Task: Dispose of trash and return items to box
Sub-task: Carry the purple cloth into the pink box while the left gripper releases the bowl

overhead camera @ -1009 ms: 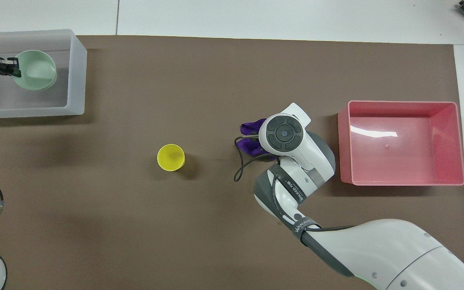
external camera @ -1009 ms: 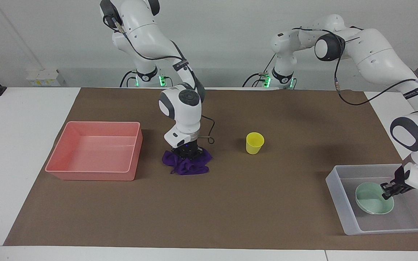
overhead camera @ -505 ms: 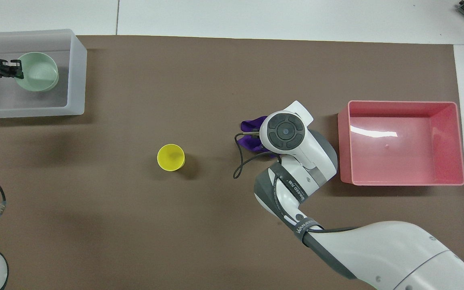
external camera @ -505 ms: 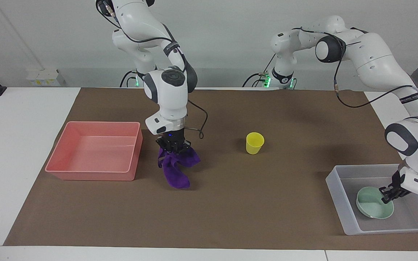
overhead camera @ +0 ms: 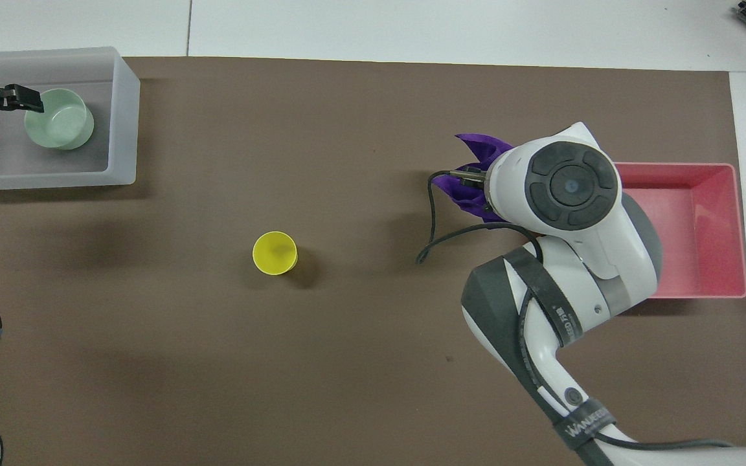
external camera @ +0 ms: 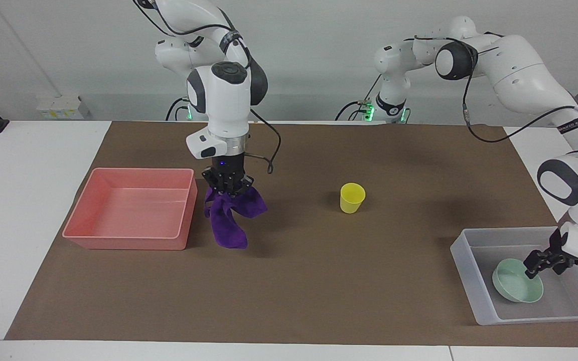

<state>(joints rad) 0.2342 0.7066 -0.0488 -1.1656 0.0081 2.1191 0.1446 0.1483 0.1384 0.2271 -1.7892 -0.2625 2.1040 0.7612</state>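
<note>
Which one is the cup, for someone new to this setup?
Start at the brown mat covering the table. Near its middle, standing alone between the pink tray and the translucent box, is the cup. It is the only bright yellow thing, small and upright, touched by neither arm.

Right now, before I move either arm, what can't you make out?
- Overhead view: the right arm's wrist hides the right gripper, most of the purple cloth it holds, and part of the pink tray.
- Both views: I cannot tell whether the left gripper touches the green bowl; it overlaps the bowl's rim.
- Overhead view: the picture's edge cuts off part of the tub and most of the left arm.
</note>
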